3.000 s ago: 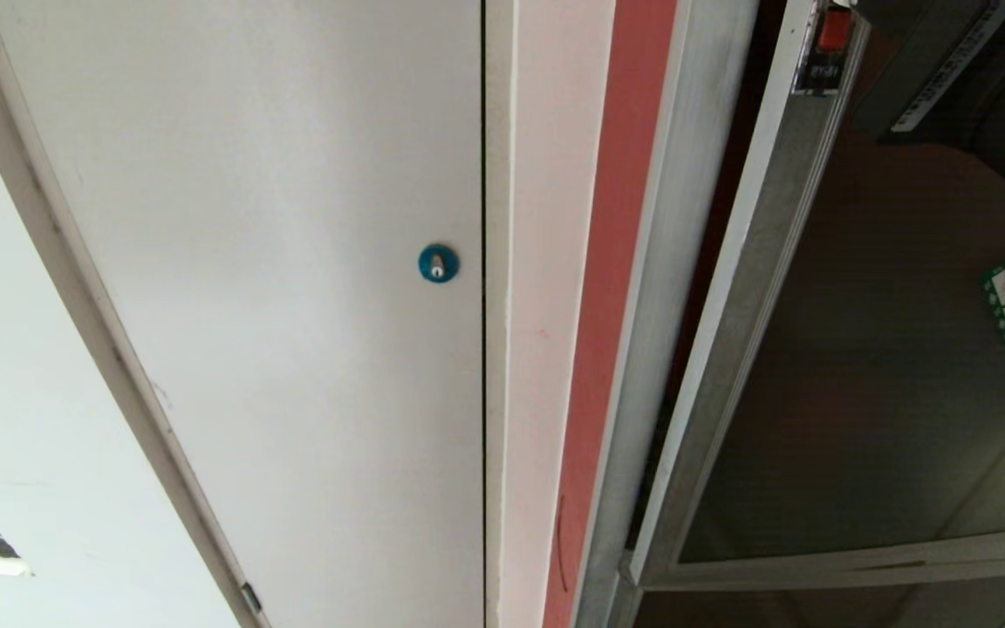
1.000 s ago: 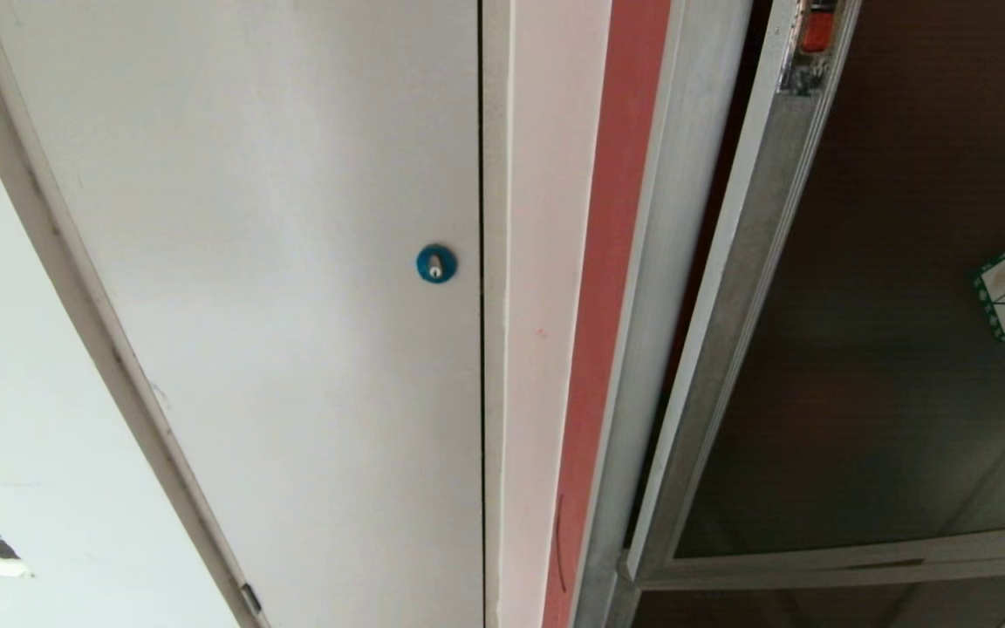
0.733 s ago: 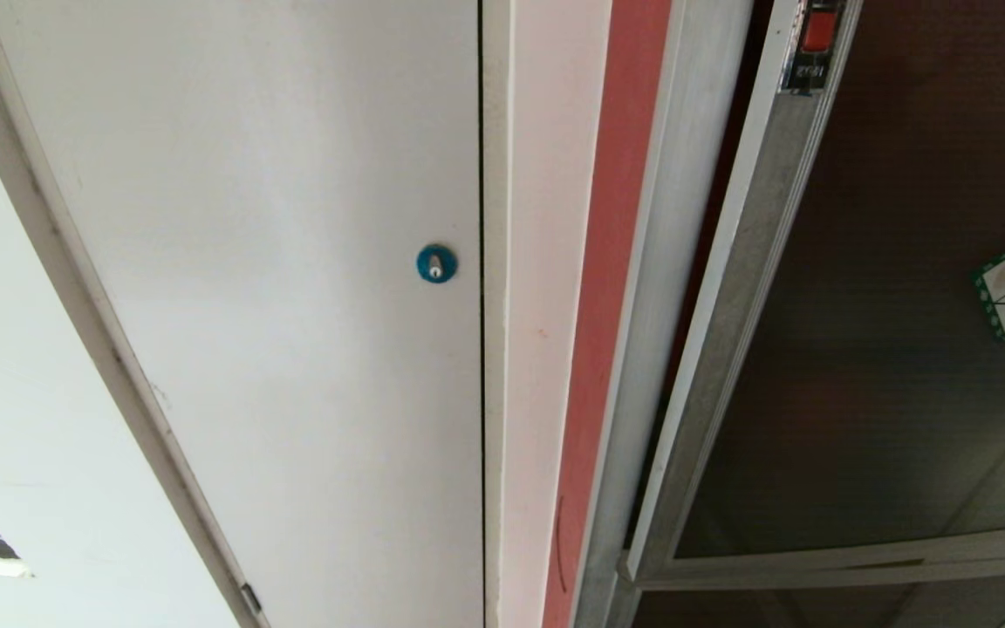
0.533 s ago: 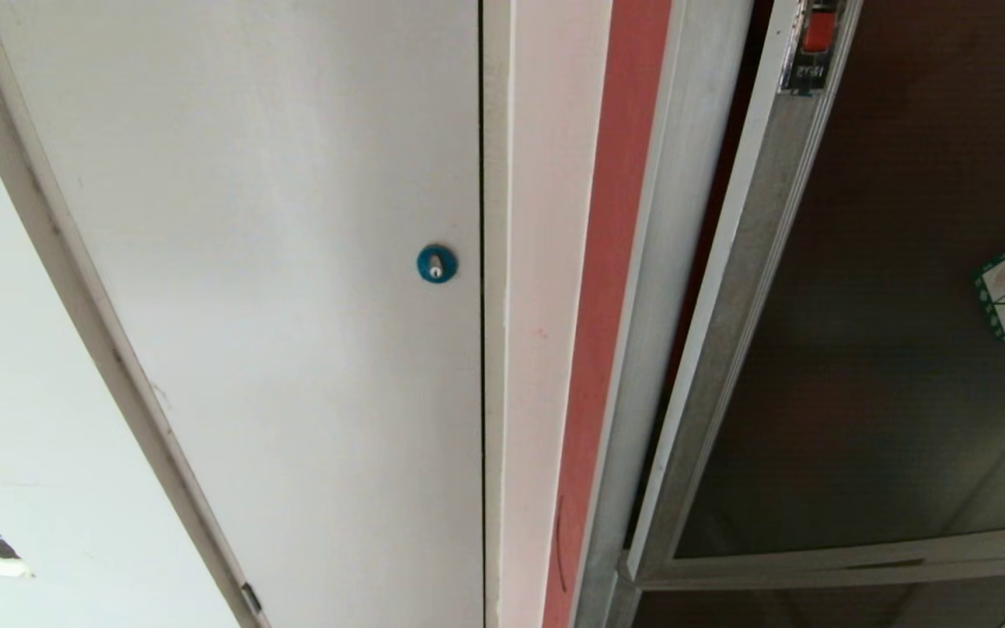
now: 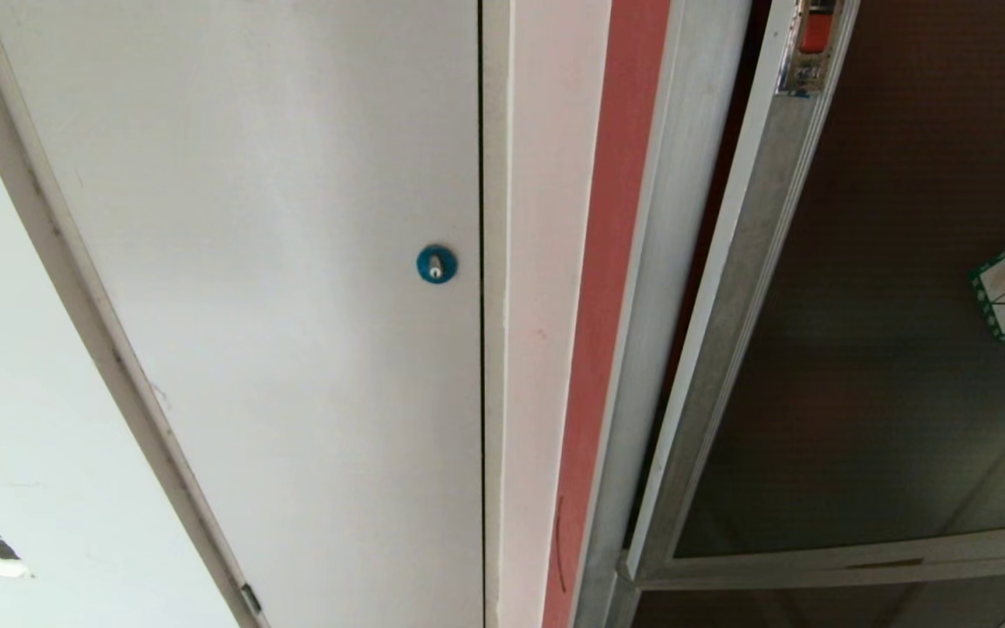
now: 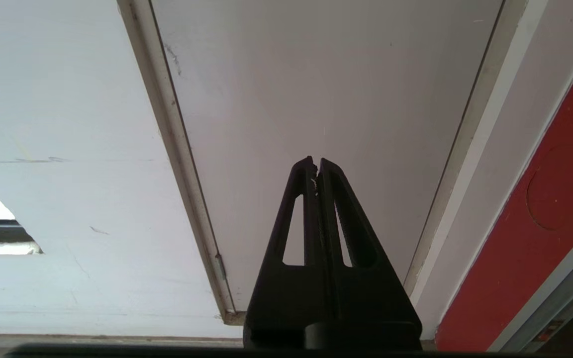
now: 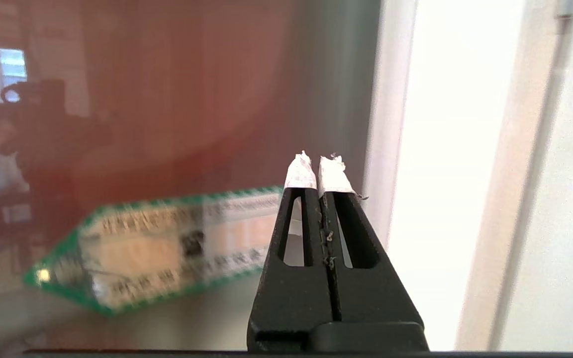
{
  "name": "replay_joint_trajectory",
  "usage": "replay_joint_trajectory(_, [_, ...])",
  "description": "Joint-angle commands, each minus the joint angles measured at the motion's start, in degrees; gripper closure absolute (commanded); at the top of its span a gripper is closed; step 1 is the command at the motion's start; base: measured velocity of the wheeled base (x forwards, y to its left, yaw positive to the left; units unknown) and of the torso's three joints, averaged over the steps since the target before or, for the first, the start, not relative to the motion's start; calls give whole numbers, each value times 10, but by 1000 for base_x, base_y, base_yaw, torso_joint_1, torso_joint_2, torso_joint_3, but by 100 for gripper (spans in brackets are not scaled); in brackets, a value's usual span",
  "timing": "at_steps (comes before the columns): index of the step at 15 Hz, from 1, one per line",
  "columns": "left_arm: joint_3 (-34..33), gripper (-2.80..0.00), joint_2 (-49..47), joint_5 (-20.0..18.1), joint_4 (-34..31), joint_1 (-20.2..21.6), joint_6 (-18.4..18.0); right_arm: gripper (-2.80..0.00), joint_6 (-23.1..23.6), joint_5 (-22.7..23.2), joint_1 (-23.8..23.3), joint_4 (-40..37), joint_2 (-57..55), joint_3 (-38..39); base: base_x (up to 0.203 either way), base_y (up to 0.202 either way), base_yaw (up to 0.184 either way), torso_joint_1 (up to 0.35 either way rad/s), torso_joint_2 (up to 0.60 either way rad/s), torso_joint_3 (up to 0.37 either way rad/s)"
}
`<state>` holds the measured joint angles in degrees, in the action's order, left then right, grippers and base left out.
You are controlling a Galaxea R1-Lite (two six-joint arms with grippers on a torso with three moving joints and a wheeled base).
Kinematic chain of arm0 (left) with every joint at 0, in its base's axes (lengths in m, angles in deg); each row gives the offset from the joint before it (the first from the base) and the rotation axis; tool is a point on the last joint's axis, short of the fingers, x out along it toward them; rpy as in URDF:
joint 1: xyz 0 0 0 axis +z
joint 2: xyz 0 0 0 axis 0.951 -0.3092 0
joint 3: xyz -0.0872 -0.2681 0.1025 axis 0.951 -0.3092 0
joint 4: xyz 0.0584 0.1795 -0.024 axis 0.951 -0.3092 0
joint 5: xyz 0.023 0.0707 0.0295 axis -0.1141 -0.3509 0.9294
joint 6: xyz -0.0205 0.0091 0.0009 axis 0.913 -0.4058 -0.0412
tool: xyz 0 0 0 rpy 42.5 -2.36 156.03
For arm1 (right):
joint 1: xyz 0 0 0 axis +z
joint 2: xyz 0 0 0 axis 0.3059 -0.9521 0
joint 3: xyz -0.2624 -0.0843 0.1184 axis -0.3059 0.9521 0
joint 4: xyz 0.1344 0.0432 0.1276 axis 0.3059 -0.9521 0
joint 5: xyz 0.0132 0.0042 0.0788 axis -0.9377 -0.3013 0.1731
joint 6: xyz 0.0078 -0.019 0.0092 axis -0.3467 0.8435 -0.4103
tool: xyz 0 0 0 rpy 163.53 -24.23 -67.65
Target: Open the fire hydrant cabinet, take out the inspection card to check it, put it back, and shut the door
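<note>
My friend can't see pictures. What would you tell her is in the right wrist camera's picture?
The right gripper, black with white-wrapped tips, is shut and empty, pointing at the door, a dark tinted glass pane. A white sticker with a green border sits on the glass beside the gripper, and the door's pale metal frame runs past its tips.

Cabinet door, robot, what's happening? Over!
Both tools shut, empty: left tool by the white panel, right tool facing the door. Door slightly ajar. Inspection card not seen. Nothing blocking.
</note>
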<state>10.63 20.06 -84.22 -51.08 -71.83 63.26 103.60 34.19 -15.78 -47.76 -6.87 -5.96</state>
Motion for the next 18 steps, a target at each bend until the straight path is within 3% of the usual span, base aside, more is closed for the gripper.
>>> replay_joint_trajectory(1, [-4,0,0,0,0,0,0,0,1,9,-15,-48,89,11,0,0,0,0,0,0])
replay_joint_trajectory(6, [-4,0,0,0,0,0,0,0,-37,82,-14,-115,189,150,0,0,0,0,0,0])
replay_joint_trajectory(10, [-4,0,0,0,0,0,0,0,-142,222,-15,-121,230,284,0,0,0,0,0,0])
replay_joint_trajectory(13, [-4,0,0,0,0,0,0,0,-154,316,-16,-123,293,356,0,0,0,0,0,0])
replay_joint_trajectory(18, [-4,0,0,0,0,0,0,0,-155,336,-16,-103,302,440,0,0,0,0,0,0])
